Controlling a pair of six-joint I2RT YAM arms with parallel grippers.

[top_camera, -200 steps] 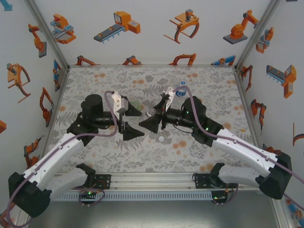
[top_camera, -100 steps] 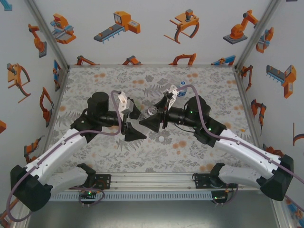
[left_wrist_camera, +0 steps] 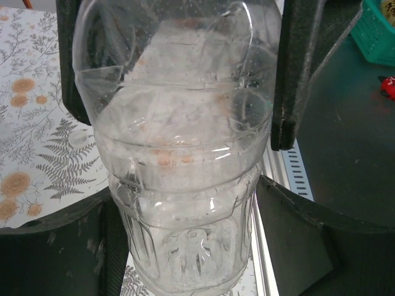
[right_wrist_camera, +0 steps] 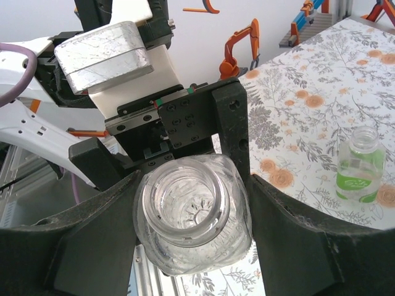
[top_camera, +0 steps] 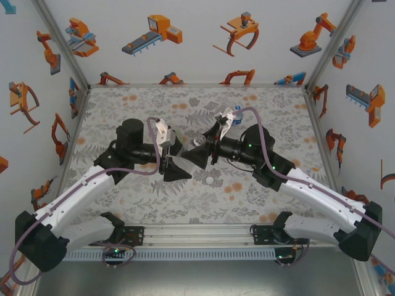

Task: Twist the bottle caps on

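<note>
Clear bottle [left_wrist_camera: 185,203] midair over mid counter [top_camera: 123,102], mouth uncapped. Left claw [left_wrist_camera: 179,117] and right claw [right_wrist_camera: 192,203] both clamp it. Blue-label bottle [top_camera: 235,117] half hidden behind right arm. White cap [top_camera: 210,180] lies free, open counter around.

One bottle [top_camera: 197,143] hangs above the middle of the table [top_camera: 123,105], between the left gripper [top_camera: 177,159] on its left and the right gripper [top_camera: 202,147] on its right. The left fingers [left_wrist_camera: 308,246] flank one stretch of it, and the right fingers [left_wrist_camera: 296,74] flank the stretch beyond. A cap [top_camera: 210,180] lies on the table in front, toward the arm bases. A second bottle [top_camera: 236,112] stands behind the right gripper. A third bottle [right_wrist_camera: 360,165] stands upright on the table, well apart.
</note>
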